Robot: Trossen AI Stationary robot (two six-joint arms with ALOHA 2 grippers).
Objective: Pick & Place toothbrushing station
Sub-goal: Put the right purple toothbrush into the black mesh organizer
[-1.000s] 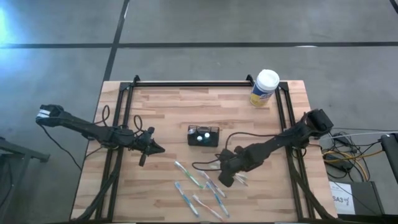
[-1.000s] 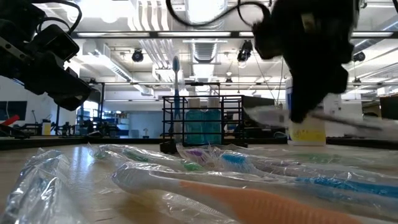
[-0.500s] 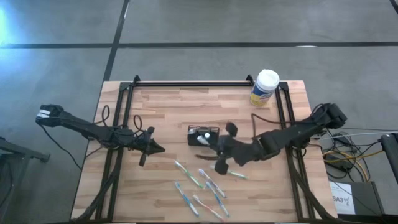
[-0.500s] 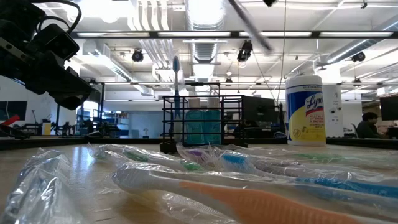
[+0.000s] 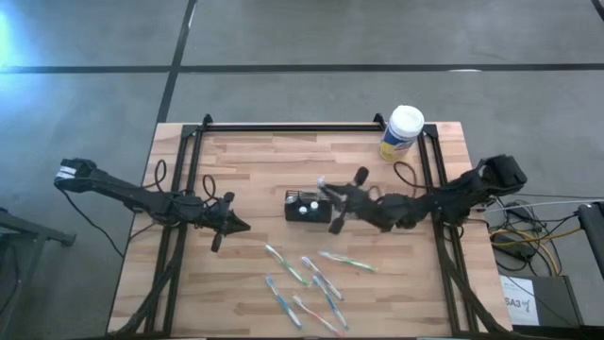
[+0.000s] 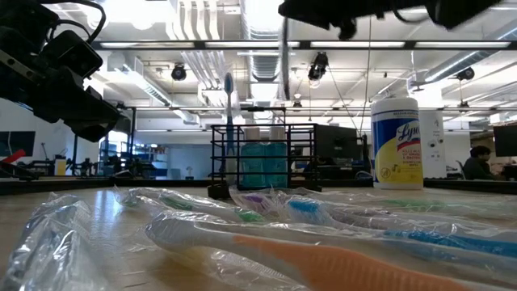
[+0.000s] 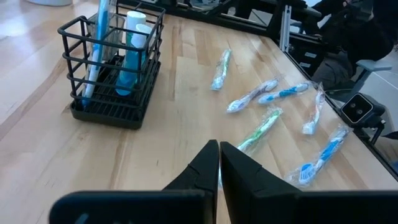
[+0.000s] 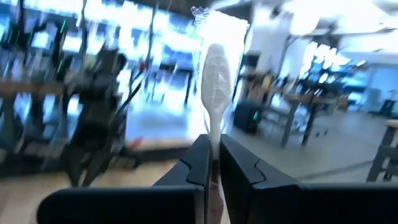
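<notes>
**Right gripper holds a wrapped toothbrush beside the basket**

From above, you see the black wire-mesh basket (image 5: 309, 206) near the middle of the pale wood-plank table (image 5: 245, 161), with white-capped items standing in it. The right gripper (image 5: 330, 200) sits just beside the basket's right edge, its dark arm stretching in from the right; a pale wrapped toothbrush (image 5: 326, 186) shows at its tip. The left gripper (image 5: 236, 224) rests well to the basket's left. Loose toothbrushes (image 5: 302, 279) in clear wrappers lie scattered on the near part of the table. A yellow canister (image 5: 401, 134) with a white lid stands at the far right corner, clear of both arms.

At table height, crinkled glossy wrappers fill the foreground and partly screen the basket (image 6: 260, 162), whose thin bars form an open grid; a blue-headed brush (image 6: 229, 85) stands upright in it. The canister (image 6: 397, 144) stands to its right.

Your left wrist camera shows its own fingers (image 7: 204, 168) pressed together with nothing between them, the basket (image 7: 115, 68) ahead holding blue and white items.

Your right wrist camera shows the fingers (image 8: 198, 163) pinching the white toothbrush (image 8: 216, 84), which stands upright.
</notes>
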